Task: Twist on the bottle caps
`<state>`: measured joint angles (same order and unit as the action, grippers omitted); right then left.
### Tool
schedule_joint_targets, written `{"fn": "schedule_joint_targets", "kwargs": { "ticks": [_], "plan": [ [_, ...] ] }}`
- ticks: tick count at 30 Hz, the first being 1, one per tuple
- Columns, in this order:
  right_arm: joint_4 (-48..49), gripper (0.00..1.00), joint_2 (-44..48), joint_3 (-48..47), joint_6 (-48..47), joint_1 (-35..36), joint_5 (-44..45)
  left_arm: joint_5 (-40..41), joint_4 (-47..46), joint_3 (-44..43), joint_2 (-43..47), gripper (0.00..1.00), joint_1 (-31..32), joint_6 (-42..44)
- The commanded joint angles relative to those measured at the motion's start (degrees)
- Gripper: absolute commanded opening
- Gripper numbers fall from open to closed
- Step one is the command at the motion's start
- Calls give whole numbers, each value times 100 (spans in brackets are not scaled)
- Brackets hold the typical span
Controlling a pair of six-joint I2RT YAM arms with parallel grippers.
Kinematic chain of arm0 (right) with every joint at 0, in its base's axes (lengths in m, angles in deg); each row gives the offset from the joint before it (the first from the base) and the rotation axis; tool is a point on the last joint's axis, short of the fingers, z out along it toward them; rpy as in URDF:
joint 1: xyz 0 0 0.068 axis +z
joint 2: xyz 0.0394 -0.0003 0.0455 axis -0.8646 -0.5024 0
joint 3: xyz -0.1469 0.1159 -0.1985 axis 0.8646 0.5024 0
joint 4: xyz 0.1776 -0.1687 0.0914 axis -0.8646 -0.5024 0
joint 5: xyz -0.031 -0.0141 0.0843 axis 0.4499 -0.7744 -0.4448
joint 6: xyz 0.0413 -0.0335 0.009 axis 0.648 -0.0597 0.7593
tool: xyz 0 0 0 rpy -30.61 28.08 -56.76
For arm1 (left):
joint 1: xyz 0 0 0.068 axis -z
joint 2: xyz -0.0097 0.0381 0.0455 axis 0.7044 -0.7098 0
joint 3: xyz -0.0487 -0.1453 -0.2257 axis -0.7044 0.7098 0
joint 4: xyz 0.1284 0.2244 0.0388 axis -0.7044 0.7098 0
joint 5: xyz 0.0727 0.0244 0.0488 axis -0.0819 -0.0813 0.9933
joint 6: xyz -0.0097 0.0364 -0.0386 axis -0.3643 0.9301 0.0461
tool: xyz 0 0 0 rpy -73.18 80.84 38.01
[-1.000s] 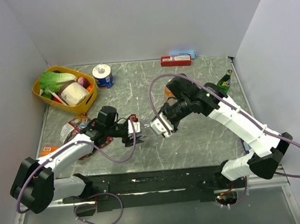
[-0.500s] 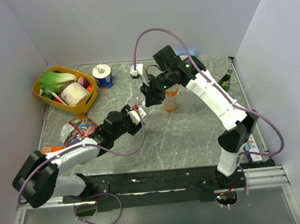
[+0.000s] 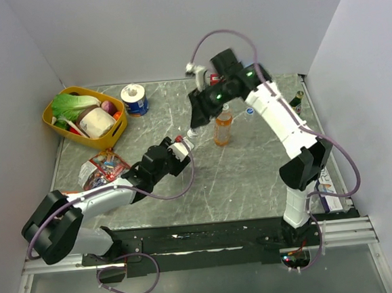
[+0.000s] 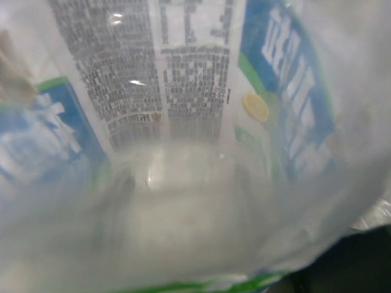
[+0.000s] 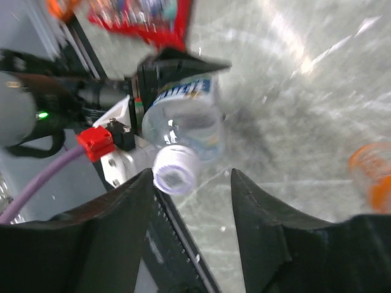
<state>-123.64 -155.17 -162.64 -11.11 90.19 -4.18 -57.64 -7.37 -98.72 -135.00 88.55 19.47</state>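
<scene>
My left gripper (image 3: 181,147) is shut on the water bottle (image 4: 195,122), whose blue-white label fills the left wrist view. The fingers themselves are hidden behind it. In the right wrist view the water bottle (image 5: 183,119) lies tilted in the left gripper, and a white cap (image 5: 176,170) sits on its mouth. My right gripper (image 5: 190,177) hovers above it, open, with nothing between its fingers; the cap shows just past the left fingertip. The orange drink bottle (image 3: 223,127) stands upright at mid-table. A blue cap (image 3: 249,111) lies to its right.
A yellow basket (image 3: 53,122) of groceries stands at the back left, with a white-and-blue roll (image 3: 134,99) beside it. A snack packet (image 3: 103,169) lies by the left arm. A dark green glass bottle (image 3: 296,101) stands at the right edge.
The right gripper has opened and lifted up and back, away from the water bottle's capped mouth. The left arm has carried the water bottle a little toward the table's middle.
</scene>
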Motion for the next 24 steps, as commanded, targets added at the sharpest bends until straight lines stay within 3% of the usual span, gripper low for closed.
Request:
{"fn": "schedule_joint_targets", "kwargs": {
  "ticks": [1, 3, 6, 8, 9, 13, 18, 24],
  "plan": [
    [20, 68, 190, -837, -700, -758, -1247, -1272, 54, 217, 478, 1, -193, 106],
    [186, 72, 620, -390, -1246, -802, -1668, -1741, 81, 445, 724, 1, -298, 194],
    [380, 76, 1489, 672, -3472, -645, -2021, -3233, 414, 490, 997, 1, -561, 423],
    [529, 77, 2173, 1525, -4400, -180, -1847, -4329, 827, 368, 1094, 1, -694, 738],
    [591, 77, 2395, 1806, -5179, 4, -1542, -4432, 915, 315, 1086, 1, -712, 766],
    [1013, 78, 3213, 3107, -6571, 805, -1004, -5038, 1784, -203, 805, 1, -826, 1484],
    [716, 76, 3285, 3259, -7557, 1263, -809, -5276, 2427, -468, 629, 1, -879, 2145],
    [706, 72, 3144, 3180, -7814, 1395, -756, -5426, 2779, -670, 602, 1, -870, 2567]
  ]
}}
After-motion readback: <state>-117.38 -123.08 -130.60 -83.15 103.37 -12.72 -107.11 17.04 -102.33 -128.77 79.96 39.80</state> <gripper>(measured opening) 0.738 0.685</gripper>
